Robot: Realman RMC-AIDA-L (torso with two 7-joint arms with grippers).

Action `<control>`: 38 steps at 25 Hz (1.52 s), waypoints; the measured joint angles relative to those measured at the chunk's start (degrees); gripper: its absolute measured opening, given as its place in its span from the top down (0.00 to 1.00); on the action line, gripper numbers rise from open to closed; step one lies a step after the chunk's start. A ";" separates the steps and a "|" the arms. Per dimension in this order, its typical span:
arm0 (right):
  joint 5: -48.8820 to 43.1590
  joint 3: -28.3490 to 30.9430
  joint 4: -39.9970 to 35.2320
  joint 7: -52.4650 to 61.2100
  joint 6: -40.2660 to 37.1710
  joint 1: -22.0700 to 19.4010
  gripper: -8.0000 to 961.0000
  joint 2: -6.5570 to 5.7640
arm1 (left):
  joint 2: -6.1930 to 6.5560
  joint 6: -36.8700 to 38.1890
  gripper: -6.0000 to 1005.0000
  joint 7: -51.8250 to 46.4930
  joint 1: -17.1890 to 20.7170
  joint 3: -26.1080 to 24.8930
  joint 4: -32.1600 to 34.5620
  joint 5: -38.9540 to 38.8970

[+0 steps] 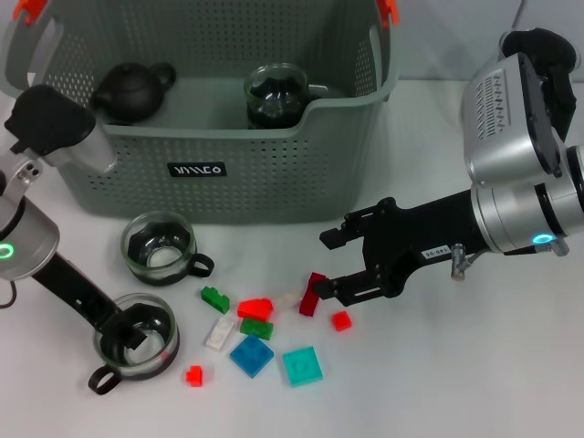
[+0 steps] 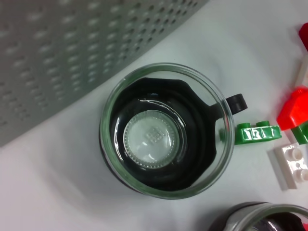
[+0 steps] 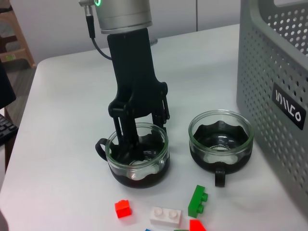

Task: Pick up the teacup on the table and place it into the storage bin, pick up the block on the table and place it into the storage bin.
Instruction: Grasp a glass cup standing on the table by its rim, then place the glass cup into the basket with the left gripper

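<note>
**A:** Biggest thing we saw was the storage bin [image 1: 228, 173], sitting at the back of the table [image 1: 456, 383], well beyond both sets of jaws. It already had a dark teapot [image 1: 132, 89] and a glass teapot [image 1: 276, 93] inside.

**B:** Yeah, and the left gripper [image 1: 135, 336] was down at the near teacup [image 1: 137, 336]. We could see one finger inside the glass and one outside, so the jaws were straddling the rim. Whether they were actually squeezing the wall or just sitting around it, we couldn't tell.

**A:** Second teacup [image 1: 161, 246] stood just past those jaws, between them and the bin, handle toward the bricks.

**B:** The right gripper [image 1: 319, 265] was low over the loose bricks with its jaws apart, and a dark red block [image 1: 313, 292] was right at the tip of the nearer finger. A red one [image 1: 341, 320] lay just beside, a green one [image 1: 215, 298] farther off toward the cups.
</note>
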 joint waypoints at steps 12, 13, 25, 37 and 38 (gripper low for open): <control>0.09 1.29 -0.46 0.13 -0.39 -0.07 0.25 -0.07 | 0.53 -3.23 0.65 -1.07 -0.48 2.13 -1.10 -0.01; 0.09 1.46 -0.46 0.07 -0.42 -0.06 0.25 -0.06 | 0.54 -3.33 0.70 -1.07 -0.49 2.23 -1.12 -0.01; 0.07 1.58 -0.52 -0.13 -0.53 -0.01 0.25 0.00 | 0.45 -2.40 0.91 -1.22 -0.44 3.47 -0.85 -0.01; 0.06 2.07 -0.06 -0.36 -0.64 -0.20 0.25 -0.19 | 0.69 8.74 0.95 -0.82 -1.10 -0.43 9.79 -0.74; 0.06 2.12 -0.05 -0.35 -0.66 -0.21 0.25 -0.21 | 0.65 10.26 0.95 -0.69 -1.42 -1.26 10.88 -0.84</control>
